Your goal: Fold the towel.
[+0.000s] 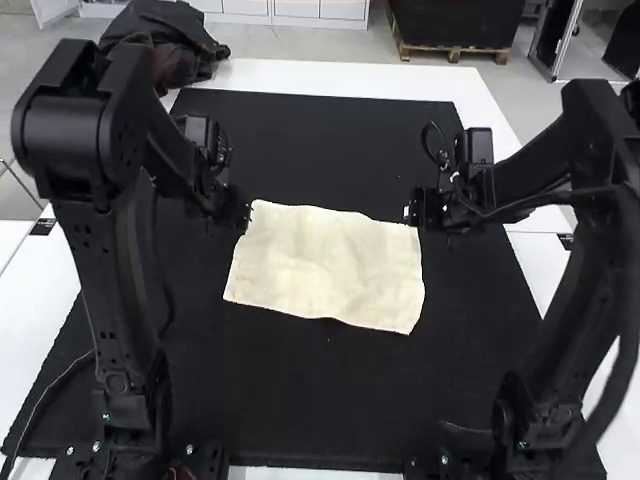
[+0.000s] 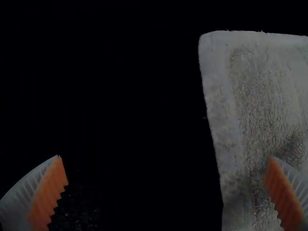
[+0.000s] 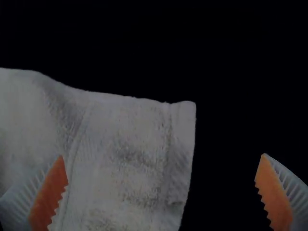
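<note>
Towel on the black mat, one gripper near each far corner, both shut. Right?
Not shut: the left gripper and right gripper are both open, per their wrist views. The towel is on the black mat, one gripper near each far corner.

at the left gripper (image 1: 242, 215), the high view is too small to tell whether its tips touch the towel (image 1: 330, 265). in both wrist views the towel runs past one finger and is cut off. around the right gripper (image 1: 412, 210), the black mat (image 1: 300, 400) is too dark for detail.
</note>
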`<act>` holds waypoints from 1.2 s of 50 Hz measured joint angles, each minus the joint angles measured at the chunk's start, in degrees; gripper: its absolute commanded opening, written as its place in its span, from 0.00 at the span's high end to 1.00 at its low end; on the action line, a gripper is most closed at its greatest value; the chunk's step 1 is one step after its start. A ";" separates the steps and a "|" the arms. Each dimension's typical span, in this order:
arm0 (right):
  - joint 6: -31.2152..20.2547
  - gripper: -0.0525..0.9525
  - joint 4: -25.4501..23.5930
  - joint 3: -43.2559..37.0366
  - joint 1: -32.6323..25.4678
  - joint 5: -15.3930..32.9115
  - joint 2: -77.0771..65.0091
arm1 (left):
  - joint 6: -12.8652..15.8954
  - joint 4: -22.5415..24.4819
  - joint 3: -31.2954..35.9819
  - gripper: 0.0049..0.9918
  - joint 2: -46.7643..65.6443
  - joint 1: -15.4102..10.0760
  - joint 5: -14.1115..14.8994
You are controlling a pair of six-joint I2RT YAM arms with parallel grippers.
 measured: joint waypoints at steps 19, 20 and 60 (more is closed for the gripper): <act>0.02 0.05 3.41 0.44 1.57 0.02 5.16 | -1.20 1.75 3.87 0.03 4.76 -3.61 0.37; 0.02 0.05 3.56 0.57 1.57 0.02 5.29 | -1.22 1.75 4.04 0.03 5.11 -3.61 0.39; -0.20 0.05 5.01 3.26 3.65 2.36 13.64 | -4.26 3.41 5.90 0.03 10.73 -0.28 0.39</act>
